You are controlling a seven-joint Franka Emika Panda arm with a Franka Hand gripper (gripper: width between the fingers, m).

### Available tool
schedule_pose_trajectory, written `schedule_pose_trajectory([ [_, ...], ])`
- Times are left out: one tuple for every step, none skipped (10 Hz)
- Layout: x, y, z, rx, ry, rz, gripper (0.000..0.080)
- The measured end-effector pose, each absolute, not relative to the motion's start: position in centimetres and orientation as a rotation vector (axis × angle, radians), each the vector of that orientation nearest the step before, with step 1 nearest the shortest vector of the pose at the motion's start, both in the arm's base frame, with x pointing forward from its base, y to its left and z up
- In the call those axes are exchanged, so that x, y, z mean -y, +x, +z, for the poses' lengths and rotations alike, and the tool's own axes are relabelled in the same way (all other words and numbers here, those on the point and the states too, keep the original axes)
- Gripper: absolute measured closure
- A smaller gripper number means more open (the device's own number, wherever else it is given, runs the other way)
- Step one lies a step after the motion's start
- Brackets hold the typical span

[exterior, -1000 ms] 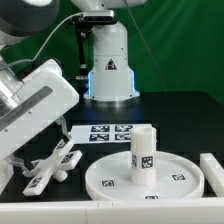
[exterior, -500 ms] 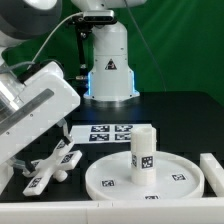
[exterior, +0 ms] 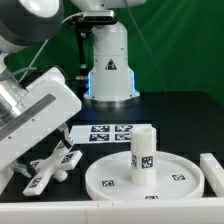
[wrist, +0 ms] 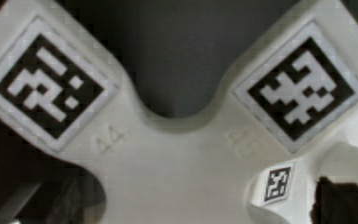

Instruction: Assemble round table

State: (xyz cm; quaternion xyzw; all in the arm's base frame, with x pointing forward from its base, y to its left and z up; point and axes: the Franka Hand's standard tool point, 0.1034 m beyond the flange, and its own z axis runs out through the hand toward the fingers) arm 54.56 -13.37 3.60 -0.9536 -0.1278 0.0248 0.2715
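The white cross-shaped base (exterior: 52, 165) lies tilted on the black table at the exterior view's lower left. My gripper (exterior: 24, 160) hangs just over its middle, mostly hidden by the hand. The wrist view looks down at a slant onto the base (wrist: 176, 150) from very close, filling the picture with two of its tagged arms. Both dark fingertips show there, in the bottom corners, and nothing is gripped. The round disc (exterior: 100, 185) lies at the front middle with the short post (exterior: 144, 155) standing upright at its centre. A small tagged white part (wrist: 279, 182) peeks in beside the base.
The marker board (exterior: 110, 130) lies behind the disc. The arm's own pedestal (exterior: 108, 60) stands at the back middle. A white border rail (exterior: 212, 170) runs along the exterior view's right edge.
The hand has sunk slightly toward the cross-shaped base. The base, disc and post have not moved.
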Motion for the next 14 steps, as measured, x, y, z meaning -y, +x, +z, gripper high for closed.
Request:
schedule_pose_trajectory([
  [13.29, 54.60, 3.58, 0.346, -2.568, 0.066, 0.0151],
  [13.40, 54.62, 3.56, 0.345, -2.570, 0.062, 0.0151],
  [13.42, 54.63, 3.55, 0.346, -2.570, 0.061, 0.0151],
  [13.42, 54.65, 3.57, 0.347, -2.571, 0.061, 0.0151],
  [13.42, 54.65, 3.57, 0.347, -2.571, 0.061, 0.0151],
  [13.42, 54.65, 3.57, 0.347, -2.571, 0.061, 0.0258],
  [13.42, 54.65, 3.57, 0.347, -2.571, 0.061, 0.0258],
  [13.42, 54.65, 3.57, 0.347, -2.571, 0.061, 0.0396],
  [13.42, 54.65, 3.57, 0.347, -2.571, 0.061, 0.0577],
  [13.42, 54.65, 3.57, 0.347, -2.571, 0.061, 0.0709],
  [13.42, 54.65, 3.57, 0.347, -2.571, 0.061, 0.0709],
  [13.42, 54.65, 3.57, 0.347, -2.571, 0.061, 0.0783],
  [13.42, 54.65, 3.57, 0.347, -2.571, 0.061, 0.0794],
  [13.42, 54.65, 3.57, 0.347, -2.571, 0.061, 0.0794],
])
